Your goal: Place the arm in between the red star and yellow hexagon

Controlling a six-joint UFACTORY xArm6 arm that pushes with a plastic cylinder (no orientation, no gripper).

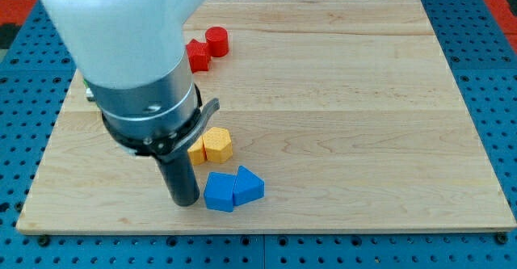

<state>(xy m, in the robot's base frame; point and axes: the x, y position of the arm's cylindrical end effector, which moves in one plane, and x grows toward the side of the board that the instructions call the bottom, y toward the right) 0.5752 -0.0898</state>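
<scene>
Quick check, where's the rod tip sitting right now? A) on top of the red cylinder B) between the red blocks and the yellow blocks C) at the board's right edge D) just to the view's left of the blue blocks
D: my tip rests on the wooden board immediately to the view's left of the blue blocks, below the yellow hexagon block and far from the red star-shaped block and red cylinder.

A red cylinder block (216,40) and two touching blue blocks (220,192) (249,187) rest well apart on the pale wooden tabletop (363,123).
</scene>
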